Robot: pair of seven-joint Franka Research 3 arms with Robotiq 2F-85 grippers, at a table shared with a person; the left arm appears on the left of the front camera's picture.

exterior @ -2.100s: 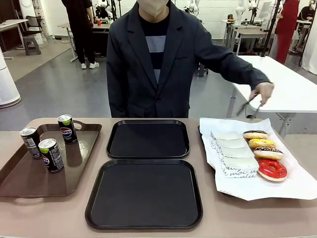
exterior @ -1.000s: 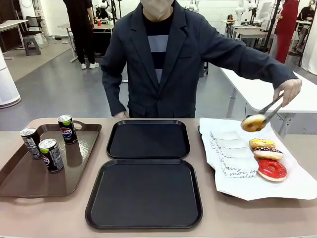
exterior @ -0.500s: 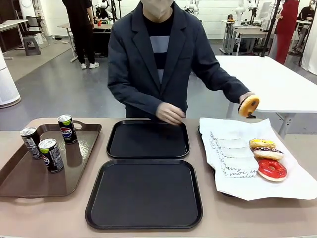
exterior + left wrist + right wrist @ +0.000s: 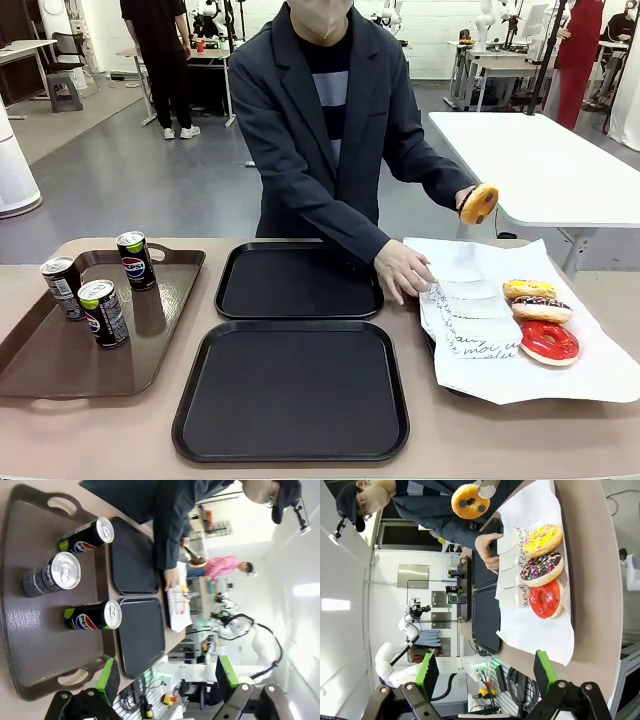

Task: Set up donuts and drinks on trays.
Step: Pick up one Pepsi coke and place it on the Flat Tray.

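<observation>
Both tools idle: left tool (image 4: 165,677) and right tool (image 4: 485,675) are spread wide with nothing between the pads. Three drink cans (image 4: 103,312) stand upright, long axis vertical, on the brown handled tray (image 4: 60,365) at the robot's left, straight ahead of the left tool, so the left arm is nearer. Two black trays (image 4: 290,390) sit mid-bench (image 4: 500,445), bare. The person holds a yellowish donut (image 4: 479,203) above the white paper (image 4: 600,375), free hand (image 4: 403,270) on the paper sleeves (image 4: 470,310). Three more donuts (image 4: 540,310) lie beside them, on the right arm's side. Right wrist view makes out tongs (image 4: 487,486) on the held donut; front view leaves that unclear.
</observation>
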